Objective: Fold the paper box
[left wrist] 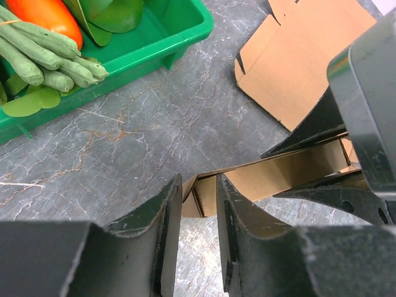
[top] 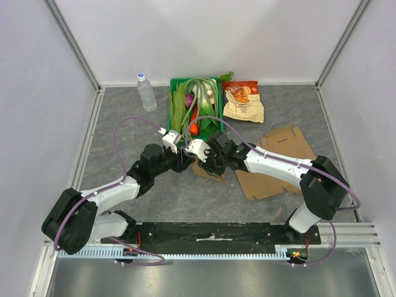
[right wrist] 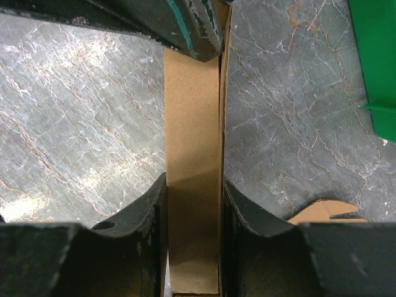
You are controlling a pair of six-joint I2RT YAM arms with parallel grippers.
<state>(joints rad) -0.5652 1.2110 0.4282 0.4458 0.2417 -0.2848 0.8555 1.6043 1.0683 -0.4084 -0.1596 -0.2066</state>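
Brown cardboard paper box (top: 208, 171): held at frame centre, on the grey tabletop.
Right gripper (right wrist: 193, 185) is clamped on the box's narrow folded strip. Left gripper (left wrist: 198, 189) straddles the box end, fingers narrowly apart; whether they grip it cannot be told. Green plastic tray (left wrist: 185, 31) lies upper left in the left wrist view.

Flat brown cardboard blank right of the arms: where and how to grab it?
The flat brown cardboard blank lies flush on the grey table, so top pinch likely fails. Probably take the notched flap on its far edge, approaching low from that side, one finger sliding under.
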